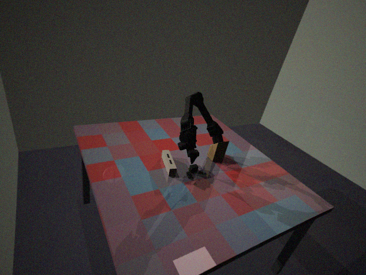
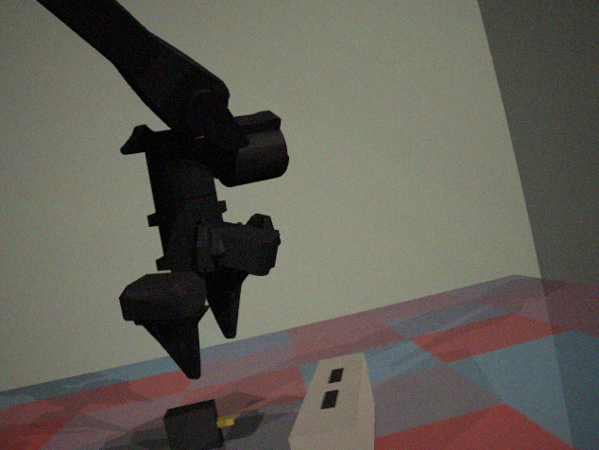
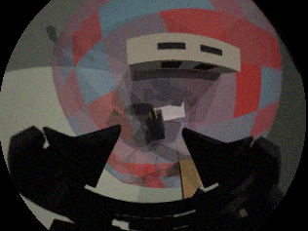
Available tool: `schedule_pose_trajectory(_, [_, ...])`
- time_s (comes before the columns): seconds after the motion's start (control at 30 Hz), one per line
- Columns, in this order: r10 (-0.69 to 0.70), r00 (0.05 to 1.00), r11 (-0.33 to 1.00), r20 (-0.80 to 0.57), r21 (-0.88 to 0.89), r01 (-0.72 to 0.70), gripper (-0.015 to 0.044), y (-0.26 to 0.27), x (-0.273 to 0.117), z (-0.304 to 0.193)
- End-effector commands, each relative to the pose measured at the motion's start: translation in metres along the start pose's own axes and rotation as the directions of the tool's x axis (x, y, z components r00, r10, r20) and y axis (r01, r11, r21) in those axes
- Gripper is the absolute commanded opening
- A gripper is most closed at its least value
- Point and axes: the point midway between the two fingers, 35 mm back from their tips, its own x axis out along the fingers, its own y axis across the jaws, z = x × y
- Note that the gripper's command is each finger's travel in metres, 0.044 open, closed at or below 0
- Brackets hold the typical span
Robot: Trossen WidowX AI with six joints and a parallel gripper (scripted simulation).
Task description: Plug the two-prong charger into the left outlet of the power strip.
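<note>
The black charger lies on the table beside the power strip. Its yellow prongs point toward the strip's side. The beige power strip shows two dark outlets on its top and dark marks on the side facing the charger in the wrist view. My gripper is open and empty, pointing down above the charger. In the wrist view the charger appears between the fingertips, below them.
A tan, upright board stands by the arm's base. A pale pink rectangle lies at the table's near edge in the top view. The table has a red, blue and mauve patchwork top.
</note>
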Motion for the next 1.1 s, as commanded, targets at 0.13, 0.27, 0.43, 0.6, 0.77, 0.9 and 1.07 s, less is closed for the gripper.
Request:
schedule_pose_trajectory(0.13, [-0.125,0.992,0.965,0.026,-0.228,0.127,0.044,-0.001,0.014,-0.027])
schedule_pose_trajectory(0.27, [-0.179,0.983,0.926,0.048,-0.33,0.185,0.044,-0.002,0.02,-0.038])
schedule_pose_trajectory(0.43, [-0.182,0.982,0.924,0.049,-0.334,0.188,0.044,-0.002,0.02,-0.039])
schedule_pose_trajectory(0.6, [-0.182,0.982,0.924,0.049,-0.334,0.188,0.044,-0.003,0.026,-0.039])
schedule_pose_trajectory(0.77, [-0.183,0.982,0.924,0.049,-0.334,0.188,0.044,-0.004,0.034,-0.038])
schedule_pose_trajectory(0.9, [-0.182,0.982,0.924,0.049,-0.334,0.188,0.044,-0.004,0.037,-0.037])
schedule_pose_trajectory(1.07, [-0.182,0.982,0.924,0.049,-0.334,0.188,0.044,-0.005,0.045,-0.036])
